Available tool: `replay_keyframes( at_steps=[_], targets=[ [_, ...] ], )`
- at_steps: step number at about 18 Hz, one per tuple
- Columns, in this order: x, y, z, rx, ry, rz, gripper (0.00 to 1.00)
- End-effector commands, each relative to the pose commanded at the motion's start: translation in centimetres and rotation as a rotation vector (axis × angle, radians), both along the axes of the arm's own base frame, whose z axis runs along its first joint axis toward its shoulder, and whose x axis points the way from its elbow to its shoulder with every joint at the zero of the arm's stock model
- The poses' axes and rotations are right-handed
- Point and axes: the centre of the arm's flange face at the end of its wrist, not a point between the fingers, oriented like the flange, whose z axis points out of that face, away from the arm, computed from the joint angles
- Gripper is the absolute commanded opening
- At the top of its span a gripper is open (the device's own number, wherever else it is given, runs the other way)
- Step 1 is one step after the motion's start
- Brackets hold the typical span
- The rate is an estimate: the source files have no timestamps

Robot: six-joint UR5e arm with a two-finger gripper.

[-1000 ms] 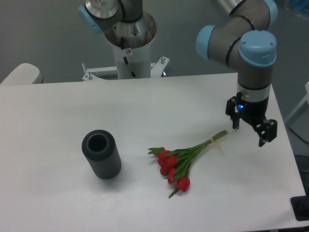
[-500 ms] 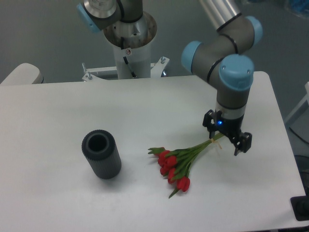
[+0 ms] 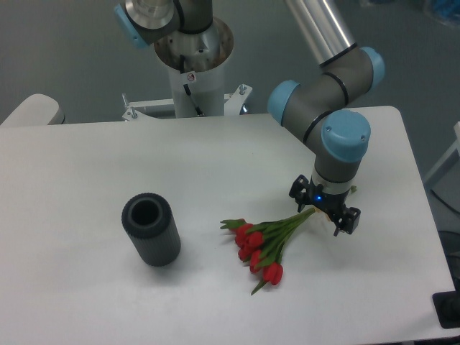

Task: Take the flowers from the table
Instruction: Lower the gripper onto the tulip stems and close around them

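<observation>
Fixed camera, table: a large flat white matt tabletop with rounded corners fills most of the view, seen from above and in front.

Fixed camera, flowers: a small bunch of red tulips with long green stems and leaves lies flat on the tabletop, right of centre. The red heads cluster at the lower left end, and the stems run up and to the right to meet under the gripper.

Fixed camera, gripper: a black two-finger gripper with a small blue light on its body points down at the stem end of the bunch. Its two fingers stand spread apart, one on the upper left of the stems and one on the lower right, so the stems pass between them. The fingers are not closed on the stems. Whether the tips touch the tabletop cannot be told.

Fixed camera, arm: a grey jointed arm with pale blue caps reaches down from the top of the view to the gripper.

Fixed camera, vase: a dark grey ribbed cylinder with an open top stands upright on the left half of the tabletop, well apart from the tulips.

Fixed camera, base: a white and silver pedestal stands behind the far edge of the tabletop.
</observation>
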Motion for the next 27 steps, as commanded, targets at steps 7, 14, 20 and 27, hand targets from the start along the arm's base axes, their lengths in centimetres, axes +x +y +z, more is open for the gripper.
replay_keyframes(
  at_steps=[7, 14, 20, 27],
  targets=[
    [1.8, -0.6, -0.8, -0.003, -0.014, -0.020, 1.00],
    [3.0, 0.8, -2.1, -0.008, -0.013, -0.040, 1.00],
    [2.8, 1.0, -3.6, -0.007, -0.008, -0.041, 1.00],
    [2.6, 1.2, -4.4, -0.008, -0.011, -0.041, 1.00]
  ],
)
